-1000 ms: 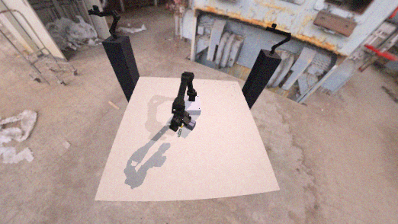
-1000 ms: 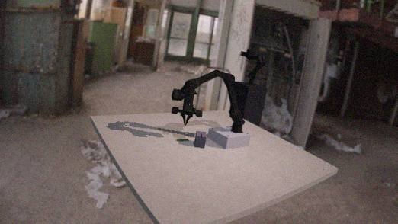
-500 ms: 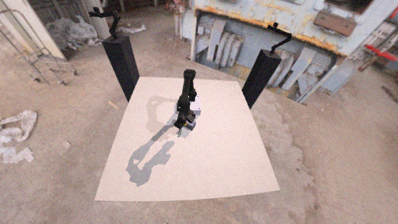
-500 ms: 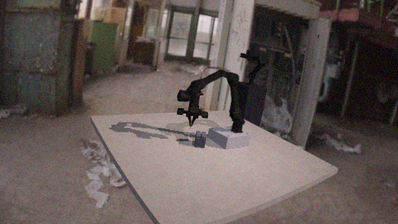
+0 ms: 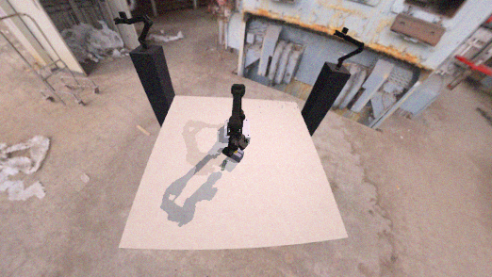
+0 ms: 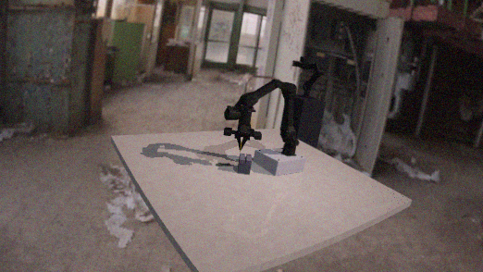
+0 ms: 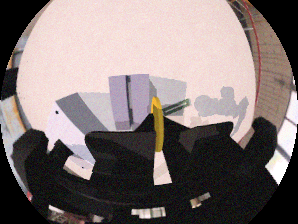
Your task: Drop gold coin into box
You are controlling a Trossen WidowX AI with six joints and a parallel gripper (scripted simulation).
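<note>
My gripper [image 6: 241,144] [image 7: 153,116] is shut on the gold coin [image 7: 158,120], which shows edge-on between the fingertips, upright in the wrist view. The grey box [image 6: 244,165] [image 7: 118,97] stands on the table, with a dark narrow slot [image 7: 129,100] across its lid. In the exterior view the fingertips are above the box, slightly left of its middle. In the wrist view the coin appears just right of the box and roughly parallel to the slot. The dark-green holder [image 5: 223,165] [image 6: 225,165] [image 7: 176,106] lies empty beside the box. In the top view the gripper partly hides the box.
The arm's pale base block [image 6: 288,166] [image 7: 59,124] stands beside the box, across a small gap. The pale table [image 5: 264,207] [image 6: 296,208] carries the arm's shadows. Two dark pedestals [image 5: 153,80] [image 5: 326,91] with small arms stand behind the table.
</note>
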